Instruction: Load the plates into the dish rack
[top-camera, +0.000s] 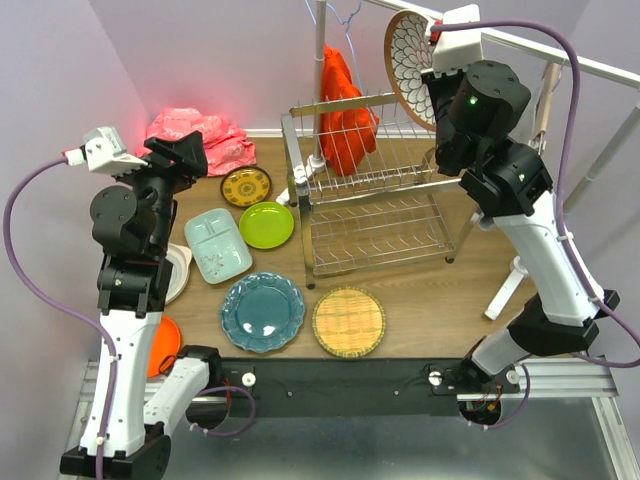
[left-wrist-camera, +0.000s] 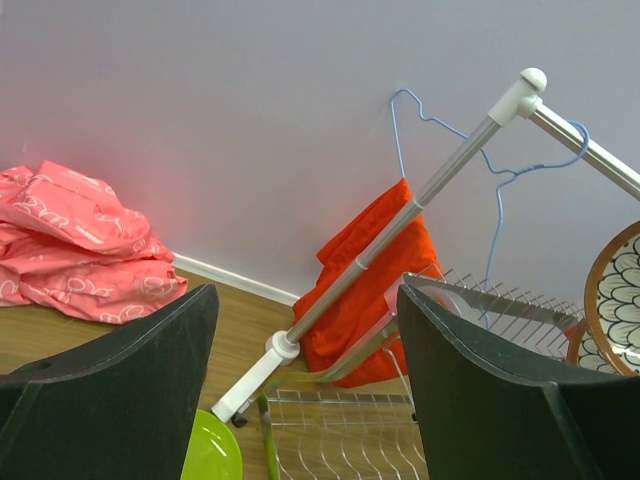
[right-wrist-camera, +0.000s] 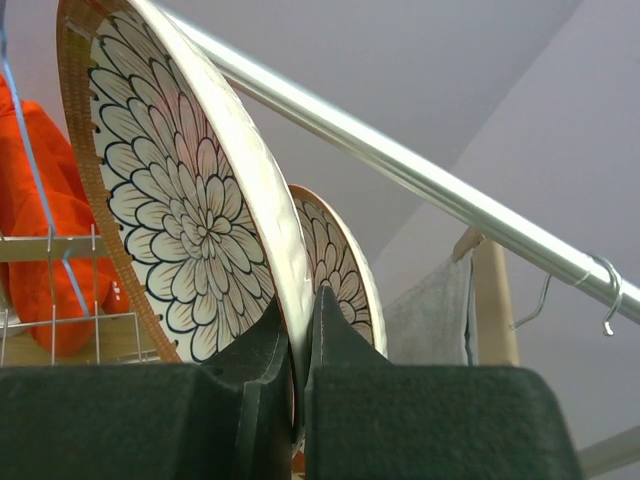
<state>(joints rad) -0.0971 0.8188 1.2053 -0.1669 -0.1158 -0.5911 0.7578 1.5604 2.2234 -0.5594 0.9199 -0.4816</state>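
aloft, petal plate (right-wrist-camera: 170, 200) in right hand (right-wrist-camera: 303, 335), above dish rack (top-camera: 372, 182)

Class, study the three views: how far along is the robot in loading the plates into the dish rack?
Done: one petal plate stands in the dish rack. In hand: the right gripper is shut on another petal plate, raised near the rack. To do: the teal plate, woven plate, lime plate, mint tray and small dark-yellow plate lie on the table; the left gripper is open, empty.
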